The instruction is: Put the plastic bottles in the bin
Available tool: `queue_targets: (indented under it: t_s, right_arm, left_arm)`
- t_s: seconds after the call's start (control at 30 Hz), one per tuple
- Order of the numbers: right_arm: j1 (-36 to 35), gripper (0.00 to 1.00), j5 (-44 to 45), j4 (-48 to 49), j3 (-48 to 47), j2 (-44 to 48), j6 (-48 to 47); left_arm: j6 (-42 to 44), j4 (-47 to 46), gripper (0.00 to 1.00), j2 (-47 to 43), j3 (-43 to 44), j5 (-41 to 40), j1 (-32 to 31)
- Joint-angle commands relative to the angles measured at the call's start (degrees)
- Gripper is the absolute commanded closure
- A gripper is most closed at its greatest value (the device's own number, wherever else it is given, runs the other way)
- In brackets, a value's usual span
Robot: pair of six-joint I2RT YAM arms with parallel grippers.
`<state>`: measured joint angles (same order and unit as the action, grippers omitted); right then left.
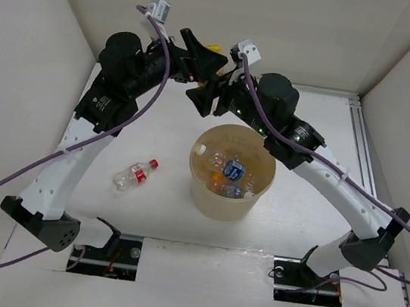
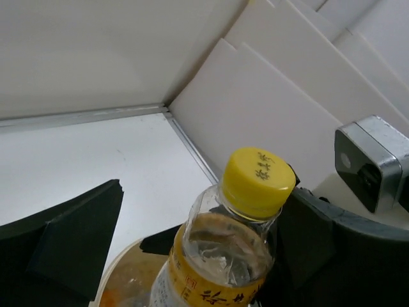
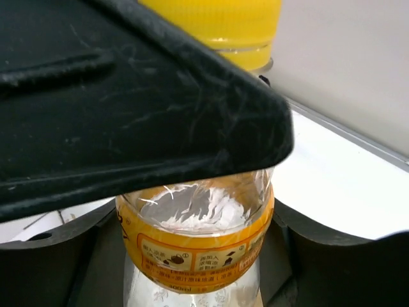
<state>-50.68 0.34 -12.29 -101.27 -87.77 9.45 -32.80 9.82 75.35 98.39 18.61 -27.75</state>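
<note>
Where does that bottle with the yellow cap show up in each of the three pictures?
Top external: yellow-capped bottle, upper middle, only its cap showing.
Left wrist: bottom centre, cap on top.
Right wrist: centre, cap at the top edge.
Shared landmark: the yellow cap.

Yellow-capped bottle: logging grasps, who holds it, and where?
The right gripper grips the bottle around its orange-labelled middle; the left gripper is open.

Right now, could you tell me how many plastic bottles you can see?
At least 5: a red-capped bottle on the table left of the bin, a yellow-capped bottle in the right gripper, and three visible inside; more may be hidden.
</note>
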Motion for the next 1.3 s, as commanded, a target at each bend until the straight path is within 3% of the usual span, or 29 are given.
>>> queue_targets:
  t_s: [0.0,0.13,0.27,0.33,0.4,0.47,0.77,0.9,1.07,1.27]
  right_arm:
    - [-0.3,1.0,3.9,4.4,4.6,4.0,0.3]
    - [-0.3,0.99,6.9,3.9,19.1,12.4,1.0]
    - [-0.3,0.88,8.9,3.9,30.1,21.8,3.4]
    - [-0.3,0.5,9.4,3.9,33.4,24.1,3.9]
    - [-0.3,0.06,9.9,3.9,36.8,27.0,4.5]
    - [-0.3,0.0,12.1,3.9,38.1,28.5,4.5]
    - [-0.3,0.0,13.4,-4.5,38.1,39.3,5.7]
    - [-0.3,0.0,10.9,-7.1,37.6,43.8,7.0]
    - [-0.3,0.0,6.2,-7.7,38.2,48.1,8.1]
    - [-0.3,0.0,4.9,-7.7,38.7,50.8,8.7]
  left_arm:
    - [4.4,2.7,0.0,-1.5,2.1,-6.1,-1.5]
    - [14.1,13.8,0.0,-0.8,6.5,-14.4,-0.4]
    - [19.1,16.4,0.0,-1.9,-0.5,-20.8,0.1]
    - [19.6,16.4,0.0,-4.0,-5.5,-25.2,0.7]
    - [21.1,16.4,0.0,-5.9,-8.8,-27.4,0.7]
    - [22.1,16.4,0.0,-7.3,-14.5,-29.9,0.7]
    - [28.0,18.1,0.0,-16.4,-35.6,-34.4,0.7]
    - [32.0,13.9,0.0,-20.9,-43.5,-34.0,0.7]
    - [35.1,13.9,0.0,-18.4,-43.5,-29.6,0.7]
    - [37.4,16.1,0.0,-5.9,-40.5,-22.7,0.7]
